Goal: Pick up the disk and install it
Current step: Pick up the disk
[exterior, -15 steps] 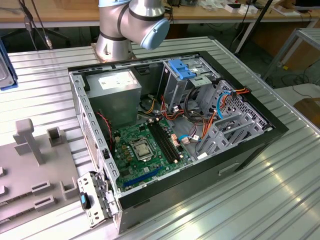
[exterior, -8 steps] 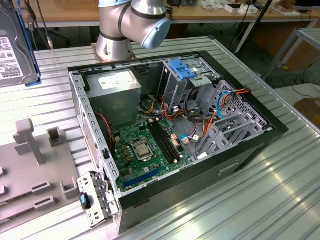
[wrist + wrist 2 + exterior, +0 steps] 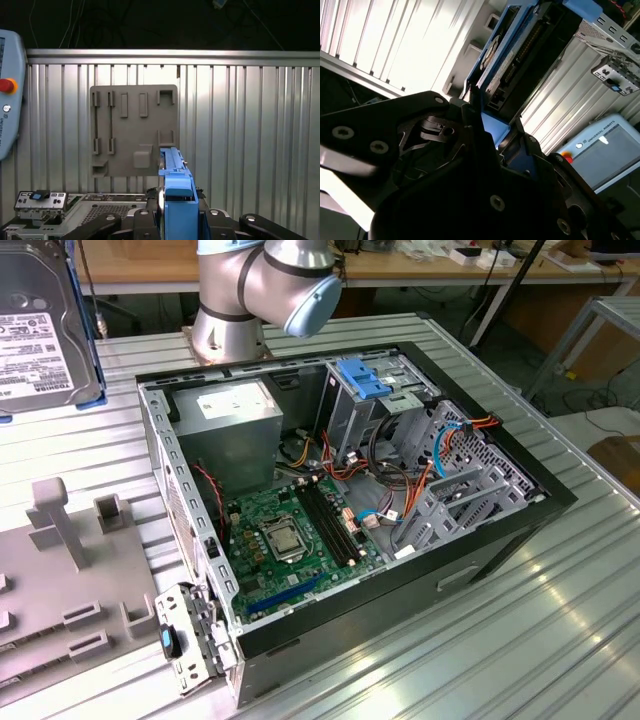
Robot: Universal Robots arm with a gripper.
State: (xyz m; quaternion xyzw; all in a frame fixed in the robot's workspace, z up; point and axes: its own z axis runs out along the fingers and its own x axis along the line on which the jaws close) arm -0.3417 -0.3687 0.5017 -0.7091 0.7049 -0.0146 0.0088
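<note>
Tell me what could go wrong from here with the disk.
The end effector grips the disk at one end of its blue carrier, so it might tilt or slip. Loose orange cables lie beside the drive cage in the open case; the disk could snag them.

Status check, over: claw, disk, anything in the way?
Claw shut on disk. Disk aloft above grey fixture plate, outside case. Loose cables beside drive cage.

White label on the disk (image 3: 40, 335) says TOSHIBA, the rest is tiny print, can't make it out. Pendant (image 3: 606, 156) has one small lettering line.
</note>
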